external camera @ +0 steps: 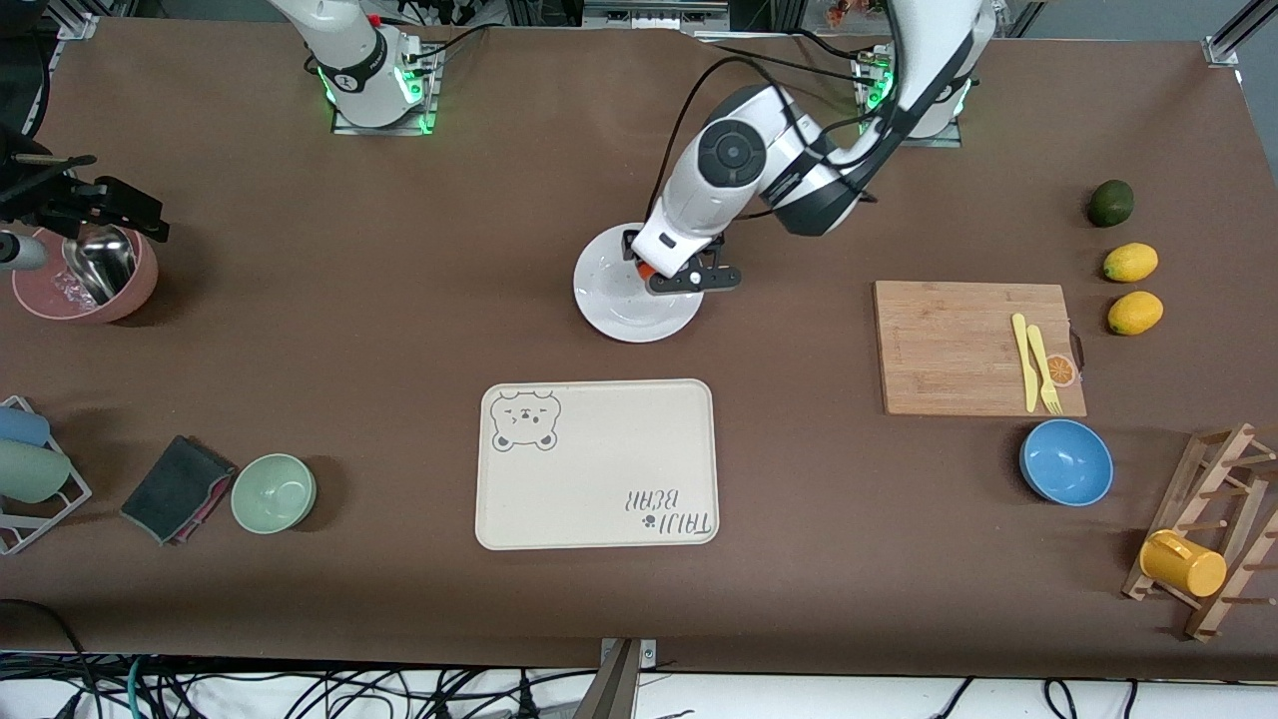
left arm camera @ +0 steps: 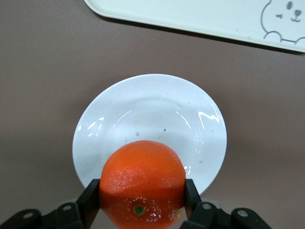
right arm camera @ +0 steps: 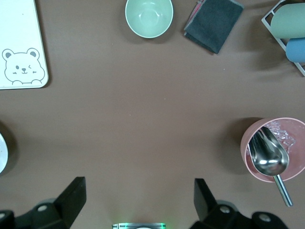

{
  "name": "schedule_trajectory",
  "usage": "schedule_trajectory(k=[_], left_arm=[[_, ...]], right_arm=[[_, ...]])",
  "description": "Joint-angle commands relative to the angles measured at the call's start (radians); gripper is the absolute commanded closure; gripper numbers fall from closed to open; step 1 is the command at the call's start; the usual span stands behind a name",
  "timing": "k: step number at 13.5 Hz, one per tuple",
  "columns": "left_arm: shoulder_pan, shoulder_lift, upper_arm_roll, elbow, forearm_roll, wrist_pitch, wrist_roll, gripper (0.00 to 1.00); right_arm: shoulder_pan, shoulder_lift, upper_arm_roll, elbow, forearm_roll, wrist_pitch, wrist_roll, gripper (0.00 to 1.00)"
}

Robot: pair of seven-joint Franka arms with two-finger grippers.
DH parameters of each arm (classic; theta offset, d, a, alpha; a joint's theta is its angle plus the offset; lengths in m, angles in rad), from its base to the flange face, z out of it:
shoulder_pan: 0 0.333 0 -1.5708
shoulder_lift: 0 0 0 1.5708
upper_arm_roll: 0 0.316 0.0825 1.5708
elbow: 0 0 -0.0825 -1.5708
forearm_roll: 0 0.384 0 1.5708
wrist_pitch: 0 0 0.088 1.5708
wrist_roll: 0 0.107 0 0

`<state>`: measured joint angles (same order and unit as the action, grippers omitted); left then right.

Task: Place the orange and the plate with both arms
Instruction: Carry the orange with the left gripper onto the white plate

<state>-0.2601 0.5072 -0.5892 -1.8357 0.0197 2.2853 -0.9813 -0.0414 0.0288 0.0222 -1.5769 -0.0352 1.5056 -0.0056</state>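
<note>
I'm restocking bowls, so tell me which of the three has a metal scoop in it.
The pink bowl, at the right arm's end of the table, holds the scoop. The green bowl and blue bowl hold nothing.

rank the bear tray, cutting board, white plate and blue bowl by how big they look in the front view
1. bear tray
2. cutting board
3. white plate, partly hidden by the left gripper holding the orange
4. blue bowl

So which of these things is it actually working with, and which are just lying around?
In use: orange, held by the left gripper over the plate; right gripper waits open.
Lying about: bear tray, cutting board, lemons, lime, bowls.
</note>
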Motion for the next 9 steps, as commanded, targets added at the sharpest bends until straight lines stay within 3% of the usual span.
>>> schedule_trajectory(k=[1, 5, 8, 9], left_arm=[[-0.039, 0.103, 0.009, 0.065, 0.11, 0.023, -0.088, 1.0], [-0.057, 0.152, 0.011, 0.087, 0.123, 0.023, -0.128, 0.96], [-0.09, 0.174, 0.022, 0.087, 0.123, 0.023, -0.135, 0.77], [-0.09, 0.178, 0.023, 0.087, 0.123, 0.023, -0.137, 0.54]], right_arm=[[-0.012, -0.013, 0.01, -0.011, 0.0, -0.004, -0.005, 0.0], [-0.012, -0.013, 0.012, -0.011, 0.0, -0.004, -0.004, 0.0], [-0.012, -0.013, 0.01, -0.011, 0.0, -0.004, -0.005, 0.0], [-0.012, -0.013, 0.012, -0.011, 0.0, -0.004, -0.004, 0.0]])
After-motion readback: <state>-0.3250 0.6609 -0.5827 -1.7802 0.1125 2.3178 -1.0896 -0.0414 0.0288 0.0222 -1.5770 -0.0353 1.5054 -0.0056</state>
